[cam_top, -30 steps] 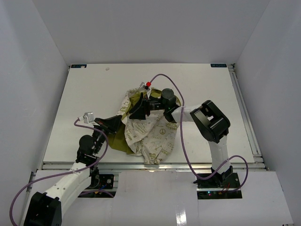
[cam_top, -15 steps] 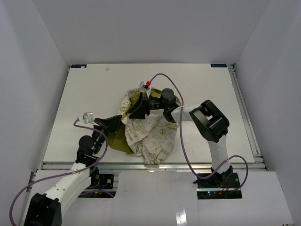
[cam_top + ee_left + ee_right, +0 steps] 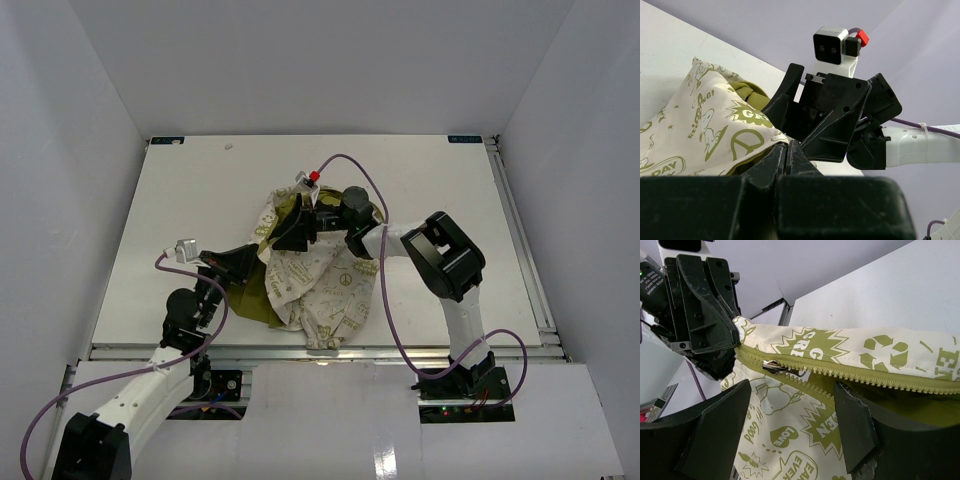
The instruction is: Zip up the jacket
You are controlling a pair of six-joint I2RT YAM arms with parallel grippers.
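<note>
From above: shows a small soft cream-white fabric jacket (image 3: 325,285) with olive-green prints and lining, bunched in a heap on the white tabletop (image 3: 180,200), from the middle toward the near edge. Places the left pincer (image 3: 243,262) at the heap's left side and the right pincer (image 3: 292,232) over its far part.

From the left wrist: finds the left pincer (image 3: 788,152) pressed together, with an edge of the jacket (image 3: 705,125) pinched at its tips. Faces the black right pincer (image 3: 835,115) close beyond.

From the right wrist: frames the right pincer (image 3: 792,390) spread apart, gripping nothing, with the jacket (image 3: 790,440) stretched across beyond the gap. Shows the olive-green zipper (image 3: 875,375) running left to right, its metal slider (image 3: 774,366) near the left end, and the two rows of teeth parting to the right of it. Catches the left pincer (image 3: 710,325) clamped on the fabric at the zipper's left end.
</note>
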